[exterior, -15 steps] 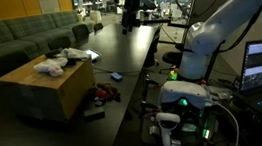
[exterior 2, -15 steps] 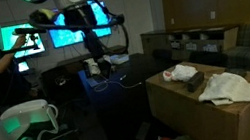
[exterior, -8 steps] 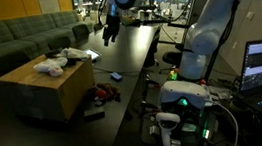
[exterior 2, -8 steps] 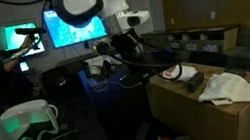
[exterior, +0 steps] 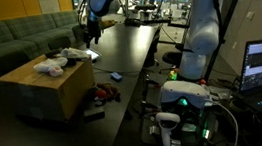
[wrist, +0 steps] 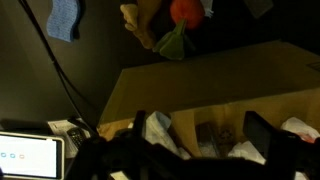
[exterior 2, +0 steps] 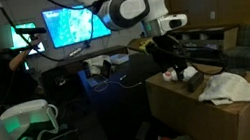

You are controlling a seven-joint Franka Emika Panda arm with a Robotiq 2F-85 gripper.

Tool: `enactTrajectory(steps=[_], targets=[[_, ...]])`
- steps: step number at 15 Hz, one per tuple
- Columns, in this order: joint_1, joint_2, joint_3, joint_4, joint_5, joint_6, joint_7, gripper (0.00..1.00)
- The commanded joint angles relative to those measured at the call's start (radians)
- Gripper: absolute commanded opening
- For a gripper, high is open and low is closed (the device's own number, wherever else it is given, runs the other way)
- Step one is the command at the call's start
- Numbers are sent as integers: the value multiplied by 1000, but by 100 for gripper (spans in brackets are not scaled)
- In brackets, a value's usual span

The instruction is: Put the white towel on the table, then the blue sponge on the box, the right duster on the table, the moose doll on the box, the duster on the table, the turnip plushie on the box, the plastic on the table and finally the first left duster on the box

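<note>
The gripper hangs over the far edge of the box with its jaws spread wide and nothing between them. In the wrist view its dark fingers stand well apart at the bottom of the picture, above the tan box top. The white towel lies crumpled on that top, near the gripper but not touching it. A small dark block-shaped thing rests just beside the towel, too dim to name. Past the box's edge, the wrist view shows the blue sponge and the turnip plushie lying apart on a dark surface. The long black table runs alongside the box.
</note>
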Motion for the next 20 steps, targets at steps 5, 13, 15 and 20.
enactTrajectory(steps=[5,13,15,20], targets=[[-33,245,24,304,34,-52,-61,100],[-62,461,56,543,27,-110,-119,100],[-67,512,52,601,20,-124,-120,100],[-87,614,40,727,9,-139,-117,100]])
